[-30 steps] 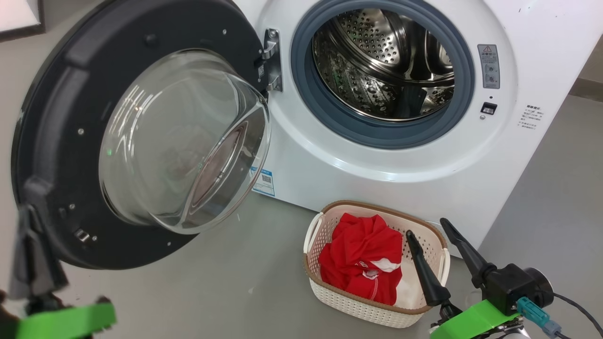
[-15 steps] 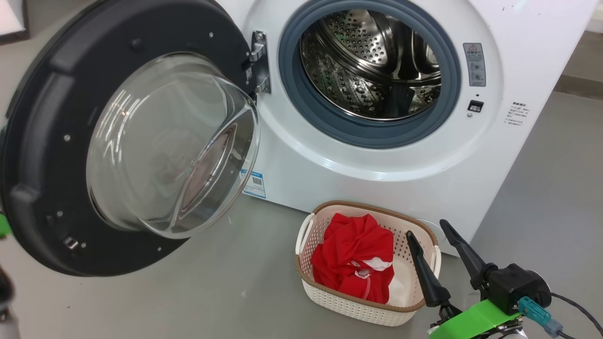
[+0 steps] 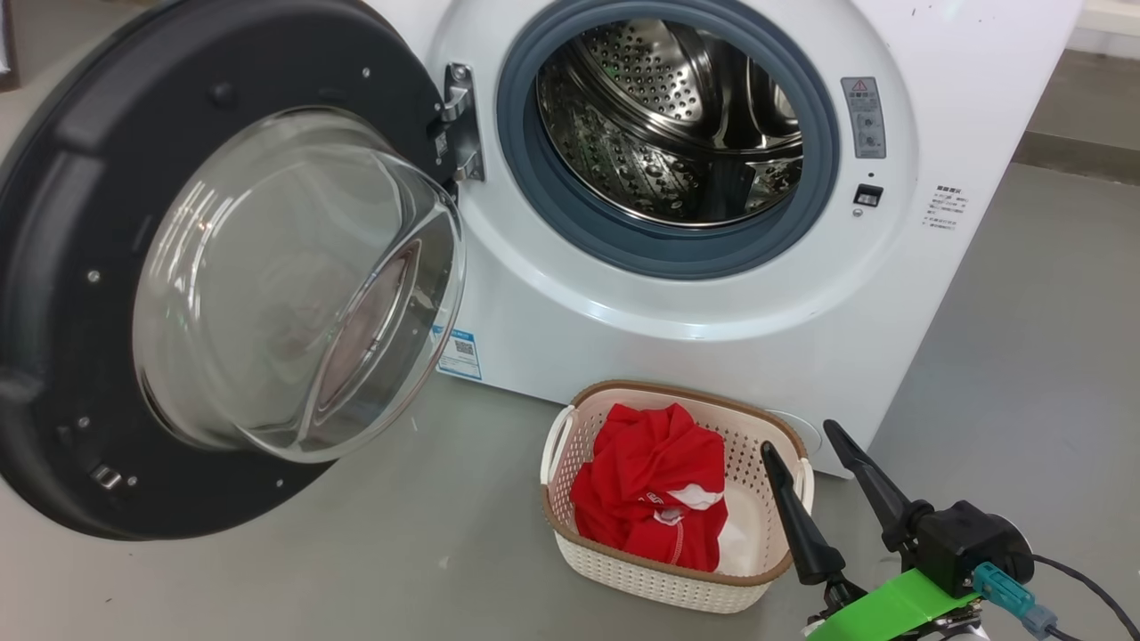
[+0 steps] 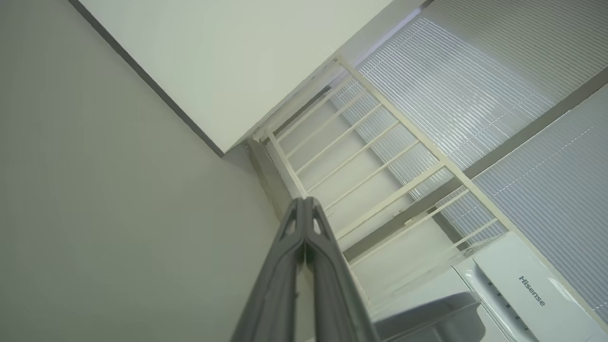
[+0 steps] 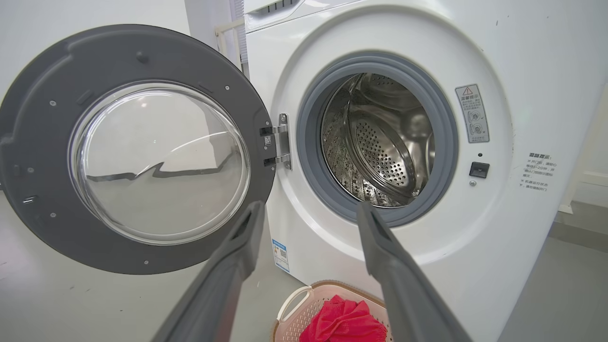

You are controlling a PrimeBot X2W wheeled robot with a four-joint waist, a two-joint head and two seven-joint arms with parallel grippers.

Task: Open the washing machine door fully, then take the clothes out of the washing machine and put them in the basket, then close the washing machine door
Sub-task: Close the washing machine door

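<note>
I'm seeing the washing machine door (image 3: 232, 276) hanging wide open at left, the white washing machine (image 3: 623, 312) showing its steel drum (image 3: 659, 125), and the red clothes (image 3: 655, 485) lying bundled in the cream basket (image 3: 650, 583) near its front.

Left gripper (image 4: 304, 203) closed — right gripper (image 3: 798, 436) spread

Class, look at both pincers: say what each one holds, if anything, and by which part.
Nothing is held. The right pincer stands open and empty; the left pincer is shut on nothing.
</note>
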